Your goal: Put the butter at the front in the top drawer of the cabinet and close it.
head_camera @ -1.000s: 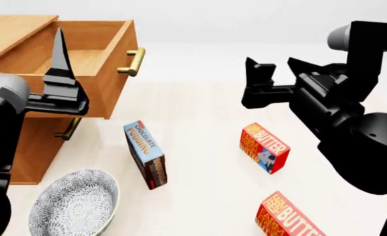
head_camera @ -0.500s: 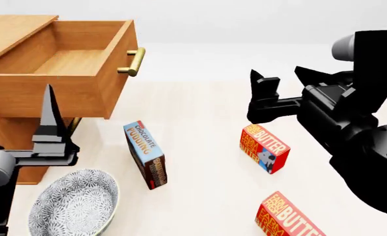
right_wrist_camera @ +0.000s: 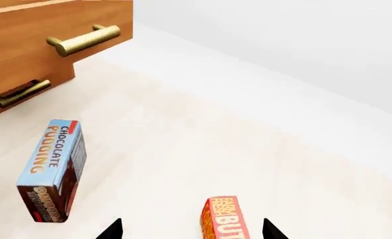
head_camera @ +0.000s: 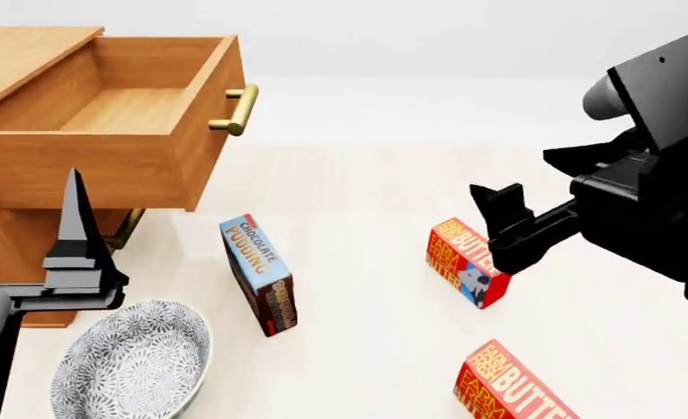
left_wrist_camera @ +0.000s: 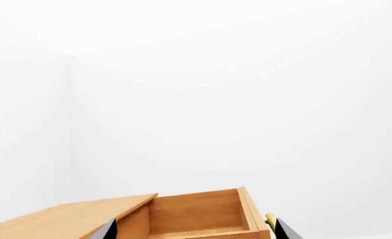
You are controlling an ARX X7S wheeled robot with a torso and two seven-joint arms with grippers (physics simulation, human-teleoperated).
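Butter just below open right gripper, untouched.

Wall plain white, flat, unmarked. On my left wrist feed I get a faint vertical corner seam where two white walls meet, one side slightly greyer. Work surface pale cream with faint wood-like streaks, matte. On the right wrist feed it gives way to a lighter white strip before the wall rises behind. Furniture: light brown wooden cabinet standing on the cream surface at the left of my head feed. Light even and diffuse, shadows soft and small.
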